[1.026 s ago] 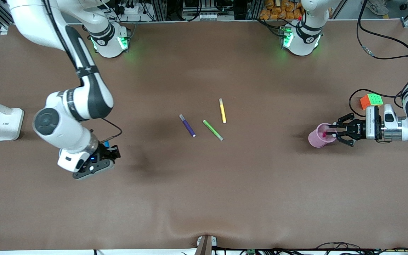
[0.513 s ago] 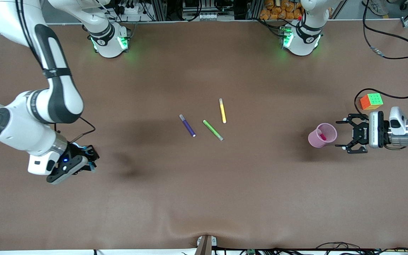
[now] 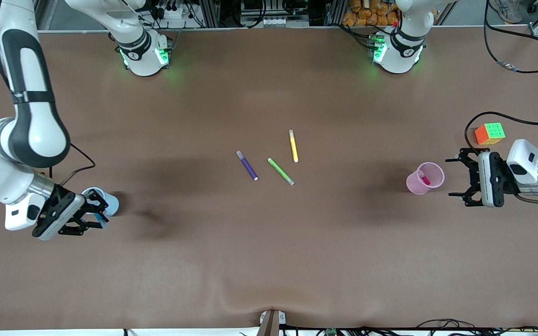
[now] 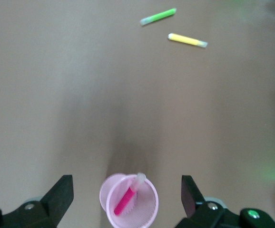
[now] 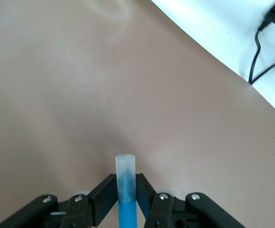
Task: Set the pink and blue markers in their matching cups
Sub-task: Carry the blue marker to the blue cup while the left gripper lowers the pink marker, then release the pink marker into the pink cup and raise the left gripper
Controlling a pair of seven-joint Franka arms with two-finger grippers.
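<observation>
Bare table (image 3: 343, 242) around three loose pens (image 3: 280, 171) at centre.

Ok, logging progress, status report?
Left gripper open beside pastel pink mesh cup, magenta-pink marker inside. Right gripper shut on bright blue marker at pale blue cup.

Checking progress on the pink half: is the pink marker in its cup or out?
In. The pink marker leans inside the pink cup; the left gripper is open beside it.

Three views: one high front, two wrist-mounted.
Front camera overlooks the whole brown table (image 3: 269, 261); left wrist view, low and close, shares its pastel pink mesh cup (image 4: 129, 201); right wrist sees bare table.
</observation>
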